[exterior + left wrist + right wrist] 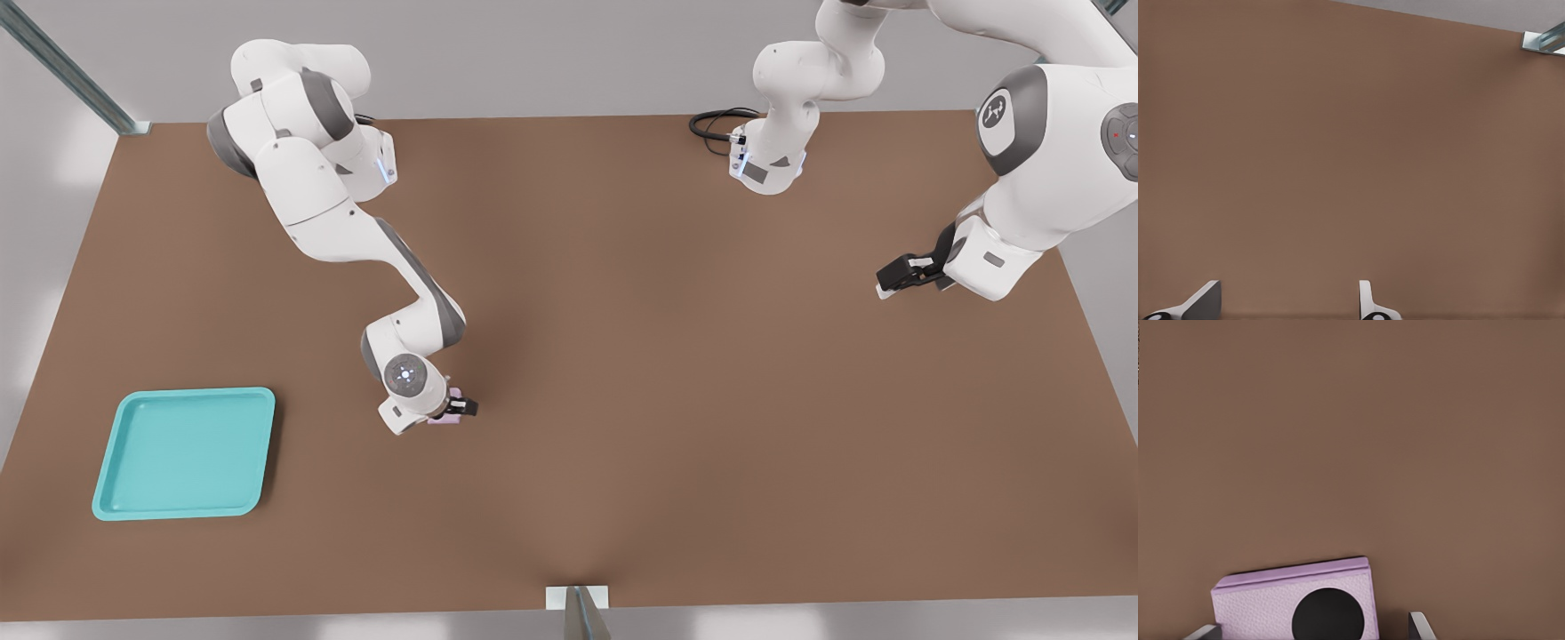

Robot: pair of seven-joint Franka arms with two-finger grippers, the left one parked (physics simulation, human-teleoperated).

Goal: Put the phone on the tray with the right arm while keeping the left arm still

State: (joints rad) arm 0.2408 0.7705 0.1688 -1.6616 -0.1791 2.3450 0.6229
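Jaws (455,410) astride the phone (1298,607), fingers flanking.

The tray (184,453) lies flat on the bench (676,400) near the corner at the front view's lower left. The right arm (356,231) reaches from the far edge at the front view's left down toward the middle of the bench, and its gripper (455,409) sits low over the surface, well to the right of the tray in the front view. The phone (444,416) is right at the gripper — partly hidden beneath the wrist. In the right wrist view the phone (1298,607) sits between the two jaws, a gap showing on one side. Tray and phone are well apart — bare bench between them.
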